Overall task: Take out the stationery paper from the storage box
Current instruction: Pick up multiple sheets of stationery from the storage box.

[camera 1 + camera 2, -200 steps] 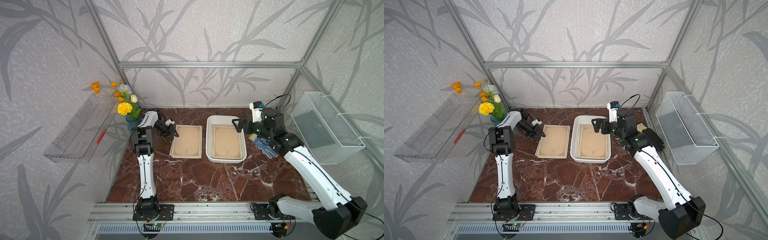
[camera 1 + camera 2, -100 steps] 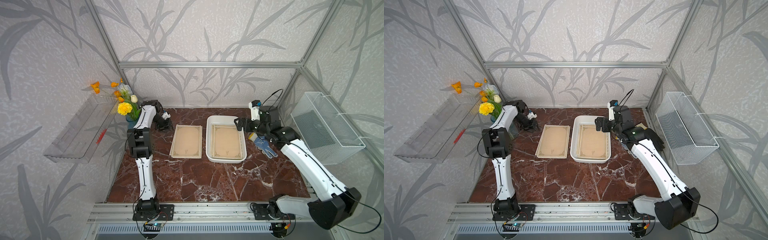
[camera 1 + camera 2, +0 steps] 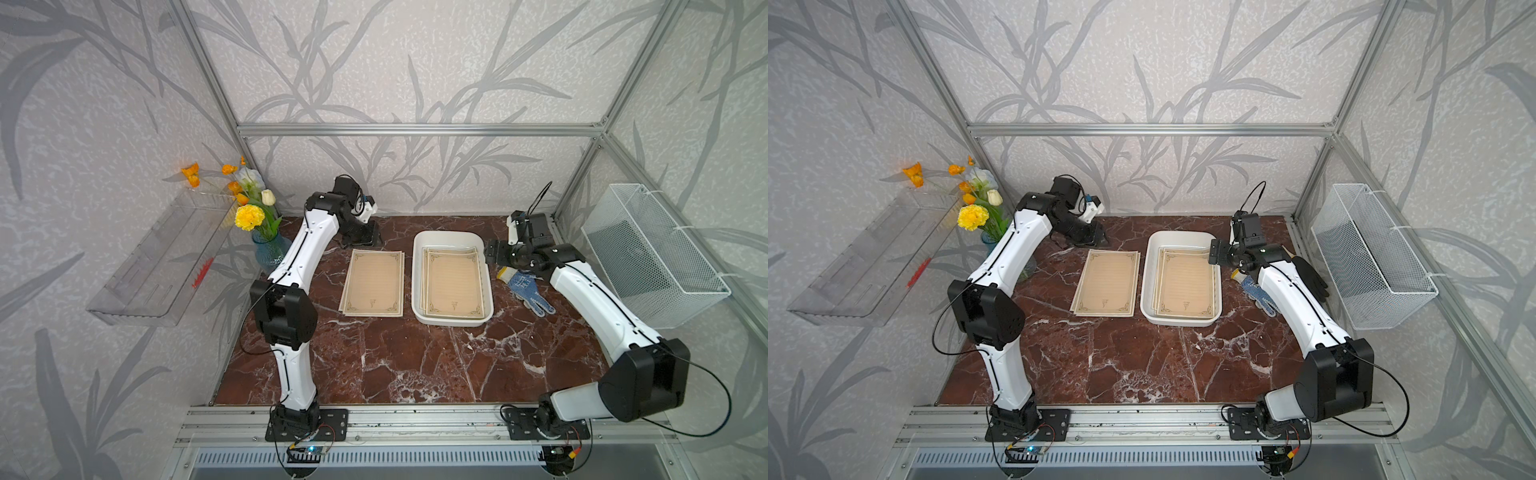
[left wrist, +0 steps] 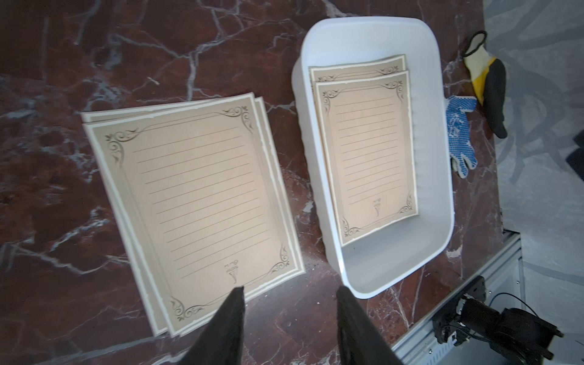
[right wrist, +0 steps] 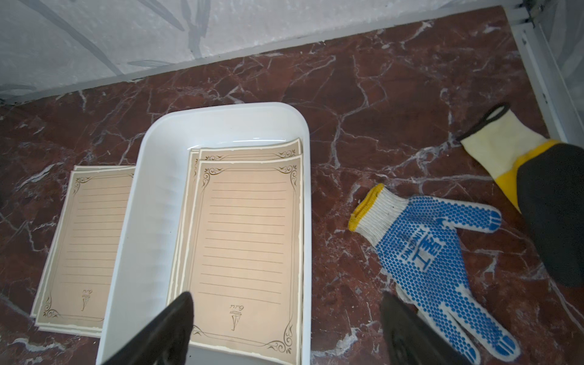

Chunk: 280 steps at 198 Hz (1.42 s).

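Noted since a second ago: left fingers (image 4: 230, 319) drawn back from the stack's far left corner toward the back wall (image 3: 415, 178); right fingers (image 5: 170, 325) kept by the box's far right corner, that arm's elbow pulled in.

Left fingers: parted, nothing between. Placed in both top views beyond the far end of the stack (image 3: 374, 282), which lies on the tabletop (image 3: 395, 357) left of the box.

Right fingers: spread wide, empty. Hang at the right rim of the box (image 3: 446, 237), toward its far end. In right wrist view, seen straddling that wall's line: one against the paper, one against the dotted glove. Height over the rim not readable.

Paper (image 5: 246, 240): several sheets flat inside the box, slightly fanned. Long axis near-to-far, parallel to the box's long walls, emblem end toward the robot.

Beyond, right of the box: dotted glove (image 5: 426, 252), black glove (image 5: 553, 205). Not part of the job.

Judged: right arm clearly nearer, left farther off, beyond the stack's far end. Paper lies just left of and below the right fingers, so likely a short reach over the right wall and down. Would expect thin flat sheets to need an edge raised first.
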### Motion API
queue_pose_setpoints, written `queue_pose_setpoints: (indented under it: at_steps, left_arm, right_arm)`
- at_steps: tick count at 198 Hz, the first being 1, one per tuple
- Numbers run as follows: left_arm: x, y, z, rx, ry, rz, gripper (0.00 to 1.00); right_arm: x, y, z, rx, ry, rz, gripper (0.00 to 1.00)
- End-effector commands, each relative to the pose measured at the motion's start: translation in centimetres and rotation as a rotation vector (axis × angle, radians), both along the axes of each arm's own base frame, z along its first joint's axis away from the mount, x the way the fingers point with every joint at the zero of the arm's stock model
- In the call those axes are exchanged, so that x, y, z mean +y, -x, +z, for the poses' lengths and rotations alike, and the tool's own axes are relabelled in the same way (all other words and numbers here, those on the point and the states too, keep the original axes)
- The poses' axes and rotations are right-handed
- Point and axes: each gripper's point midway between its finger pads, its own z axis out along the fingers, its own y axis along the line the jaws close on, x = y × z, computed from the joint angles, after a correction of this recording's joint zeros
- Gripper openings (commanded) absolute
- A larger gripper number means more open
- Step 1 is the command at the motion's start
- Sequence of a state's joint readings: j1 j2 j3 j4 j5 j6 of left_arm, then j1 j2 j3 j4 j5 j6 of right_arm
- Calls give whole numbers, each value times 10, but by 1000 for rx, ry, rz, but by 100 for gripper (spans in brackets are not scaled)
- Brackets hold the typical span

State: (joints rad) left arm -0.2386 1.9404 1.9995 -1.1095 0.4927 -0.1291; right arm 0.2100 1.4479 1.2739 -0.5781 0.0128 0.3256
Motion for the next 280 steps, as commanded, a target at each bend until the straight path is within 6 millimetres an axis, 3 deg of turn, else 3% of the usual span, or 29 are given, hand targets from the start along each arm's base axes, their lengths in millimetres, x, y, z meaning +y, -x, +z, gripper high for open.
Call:
queue_pose_setpoints:
  at_steps: [1, 28, 43, 93, 153, 223, 228, 280]
  left_arm:
    - [-33, -14, 5, -38, 108, 42, 46]
    - [-70, -11, -15, 10, 118, 19, 44]
    - [-82, -10, -27, 25, 77, 23, 43]
    - [-103, 0, -51, 23, -91, 35, 44]
    - [-136, 4, -97, 114, -155, 29, 46]
    - [-136, -8, -139, 146, -316, 74, 51]
    - [-136, -8, -141, 149, -325, 75, 51]
    - [-152, 1, -166, 235, -266, 41, 51]
  right_arm:
    - [-2, -2, -10, 19, -37, -17, 91]
    - [-2, -5, -25, 46, -59, -22, 90]
    - [2, -7, -35, 78, -71, -14, 89]
    - [16, -8, -64, 181, -122, 24, 87]
    - [24, -13, -94, 255, -153, 32, 87]
    - [29, -11, -99, 266, -182, 42, 86]
    - [29, -10, -109, 292, -180, 40, 86]
    - [34, -12, -116, 307, -200, 48, 85]
